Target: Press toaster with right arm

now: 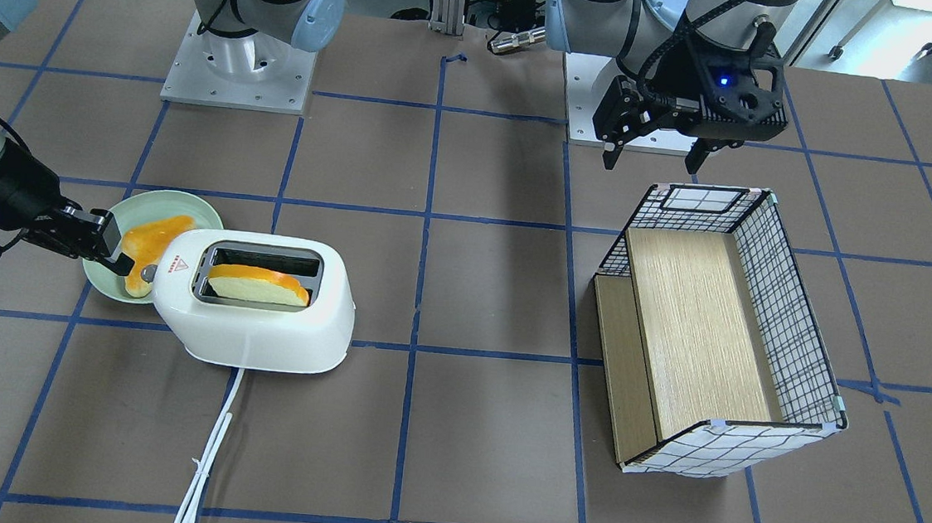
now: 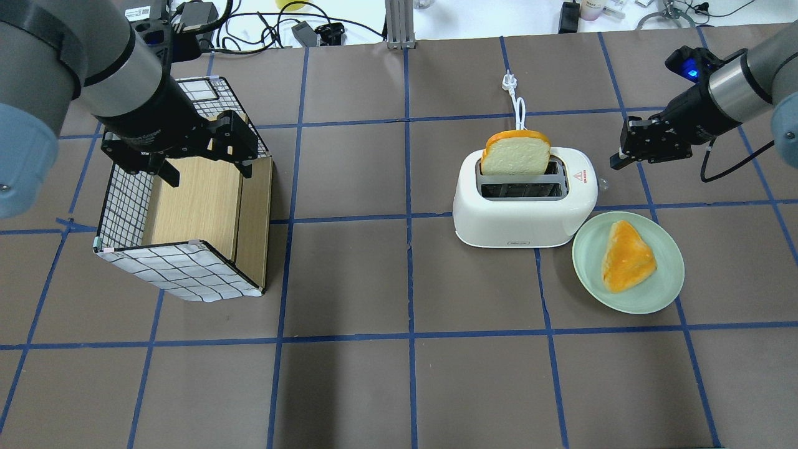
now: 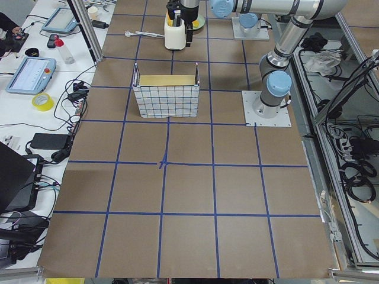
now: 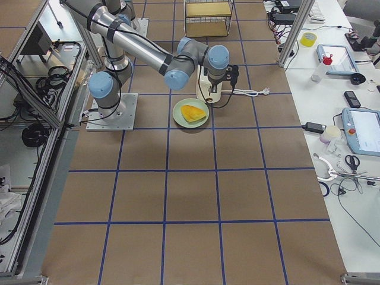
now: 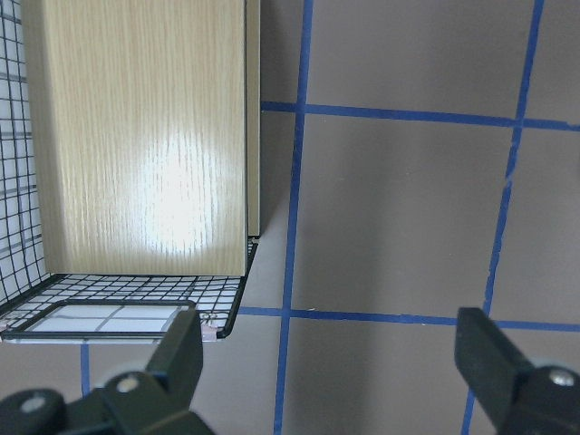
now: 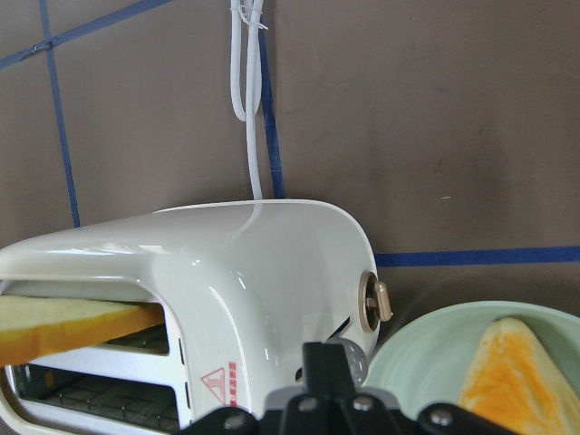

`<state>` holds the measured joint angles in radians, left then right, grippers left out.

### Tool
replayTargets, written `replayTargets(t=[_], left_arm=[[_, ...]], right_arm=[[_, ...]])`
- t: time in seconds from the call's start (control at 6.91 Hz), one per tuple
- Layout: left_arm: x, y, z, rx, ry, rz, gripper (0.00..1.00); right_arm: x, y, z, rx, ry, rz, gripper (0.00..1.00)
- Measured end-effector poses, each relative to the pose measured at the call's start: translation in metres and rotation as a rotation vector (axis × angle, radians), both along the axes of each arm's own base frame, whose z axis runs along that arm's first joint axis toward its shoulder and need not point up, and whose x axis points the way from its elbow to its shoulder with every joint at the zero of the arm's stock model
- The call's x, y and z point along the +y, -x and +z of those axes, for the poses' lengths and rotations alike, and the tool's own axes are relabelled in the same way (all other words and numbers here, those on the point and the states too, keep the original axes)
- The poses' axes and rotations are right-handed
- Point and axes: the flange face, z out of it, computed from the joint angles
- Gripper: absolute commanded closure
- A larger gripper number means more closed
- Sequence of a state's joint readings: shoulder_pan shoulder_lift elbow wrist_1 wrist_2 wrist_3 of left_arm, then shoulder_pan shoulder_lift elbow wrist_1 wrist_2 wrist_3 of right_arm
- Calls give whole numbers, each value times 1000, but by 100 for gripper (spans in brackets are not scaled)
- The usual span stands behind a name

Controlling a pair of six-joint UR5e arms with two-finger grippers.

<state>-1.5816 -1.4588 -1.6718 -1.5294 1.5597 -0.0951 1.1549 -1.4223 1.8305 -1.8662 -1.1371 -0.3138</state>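
The white toaster (image 2: 523,206) stands on the table with a slice of bread (image 2: 516,153) upright in one slot. It also shows in the front view (image 1: 262,320) and the right wrist view (image 6: 236,281), where its bronze knob (image 6: 373,302) points toward the plate. My right gripper (image 2: 617,161) is shut and empty. It hovers just off the toaster's knob end, beside the red triangle sticker (image 2: 585,177). In the wrist view its fingertips (image 6: 328,358) sit over a small grey lever on that end. My left gripper (image 2: 206,173) is open and empty above the wire basket.
A green plate (image 2: 592,262) with a toast piece (image 2: 626,257) lies next to the toaster's knob end, below my right gripper. The toaster's white cord (image 2: 516,103) trails away across the table. A wire basket (image 2: 181,268) with wooden shelves lies on its side on the left.
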Motion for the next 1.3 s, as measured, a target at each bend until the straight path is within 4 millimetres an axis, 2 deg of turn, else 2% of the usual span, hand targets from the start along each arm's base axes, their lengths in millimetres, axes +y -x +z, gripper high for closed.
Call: replayTargets(t=[0.29,1.3], left_arm=[[0,0,0,0,0,0,0],[0,0,0,0,1,0,0]], right_arm=[[-3,2,-14,-14,-9,2,100],[-3,-1,-41,-59,-29,5,100]])
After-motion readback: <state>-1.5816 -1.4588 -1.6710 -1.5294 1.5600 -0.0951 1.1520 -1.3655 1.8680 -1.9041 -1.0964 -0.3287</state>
